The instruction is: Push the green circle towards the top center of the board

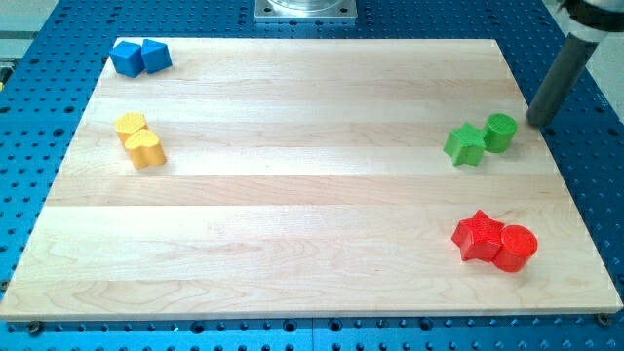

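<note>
No writing readable; my tip (538, 122) bare, holding nothing, just right of green circle (500, 132) near wooden board (292, 195) right edge, green star (466, 144) touching its left; open board toward top center.

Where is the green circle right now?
The green circle sits near the board's right edge, touching the green star on its left, with my tip just right of it.

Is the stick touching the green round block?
No, my tip sits just to the view's right of the green circle, with bare board between them.
</note>
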